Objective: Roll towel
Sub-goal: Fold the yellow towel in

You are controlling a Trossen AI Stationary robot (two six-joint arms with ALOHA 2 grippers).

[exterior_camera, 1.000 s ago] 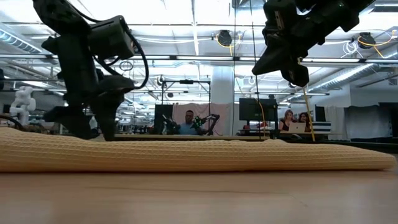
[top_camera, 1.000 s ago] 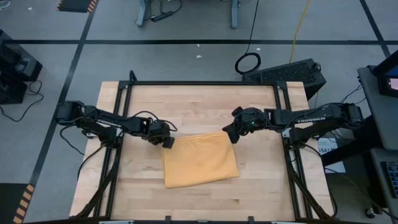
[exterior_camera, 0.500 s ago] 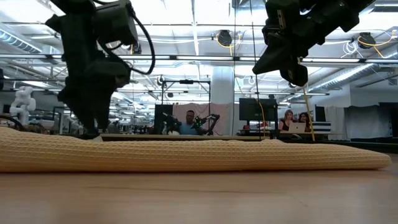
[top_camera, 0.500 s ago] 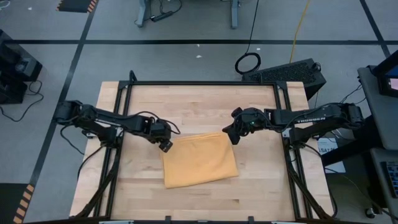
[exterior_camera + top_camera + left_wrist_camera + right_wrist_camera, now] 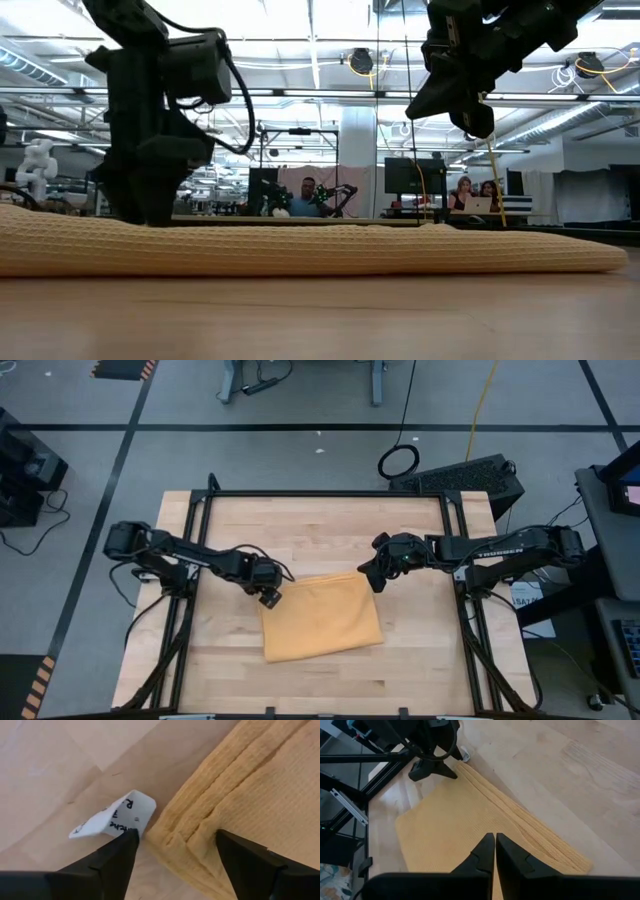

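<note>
The towel (image 5: 322,618) lies flat, folded into a rough rectangle, on the wooden worktop (image 5: 320,525), a little toward its near half. From above, the left gripper (image 5: 268,598) sits at the towel's far left corner, its arm reaching in low from the left edge with the wrist bent down. The right gripper (image 5: 373,577) is at the far right corner, its arm stretched almost straight in from the right.

The left wrist view shows the small white tag (image 5: 116,815) with handwriting, lying on the bare wood just beside the hemmed corner of the towel (image 5: 240,785). There the left fingers (image 5: 107,862) stand wide apart, straddling that corner, one tip touching the tag.

The right wrist view shows its own fingers (image 5: 481,855) pressed narrow together with nothing between them, above the towel (image 5: 470,820).

The low view alone gives height: the left gripper (image 5: 150,205) reaches down to the cloth, while the right gripper (image 5: 470,110) hangs clear above it. People sit at desks in the room behind
</note>
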